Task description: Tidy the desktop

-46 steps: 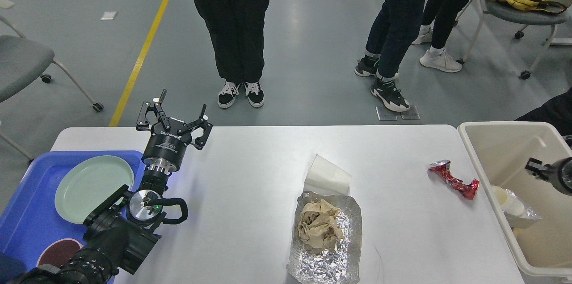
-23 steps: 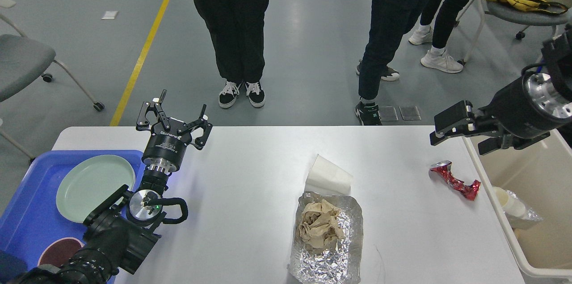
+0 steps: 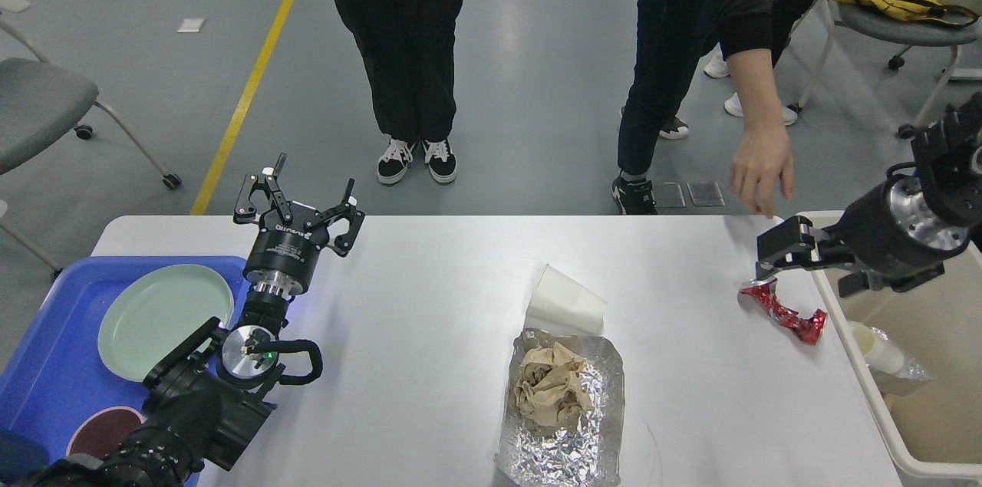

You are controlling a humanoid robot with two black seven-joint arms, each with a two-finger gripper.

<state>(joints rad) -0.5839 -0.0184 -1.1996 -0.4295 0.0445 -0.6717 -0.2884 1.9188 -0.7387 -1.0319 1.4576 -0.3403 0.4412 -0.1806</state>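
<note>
The white desktop [image 3: 430,287] fills the lower view. On it lie a crushed red can [image 3: 782,310] at the right, a white paper cup [image 3: 564,303] on its side, and a foil sheet [image 3: 571,449] holding crumpled brown paper [image 3: 548,387]. My left gripper [image 3: 301,201] is open and empty, raised by the far left edge next to the blue tray [image 3: 46,380]. My right gripper [image 3: 805,266] is open, coming in over the bin's rim, with one finger [image 3: 779,248] just above the can's far end.
A beige bin [image 3: 859,372] at the right edge holds a cup and plastic wrap [image 3: 882,353]. The blue tray holds a green plate [image 3: 165,322] and a dark red dish [image 3: 103,433]. A person's hand [image 3: 759,165] reaches over the far right corner. People stand beyond the table.
My right arm came in from the right and has dropped toward the red can. A person's hand has reached in over the far right corner. My left arm has not moved.
</note>
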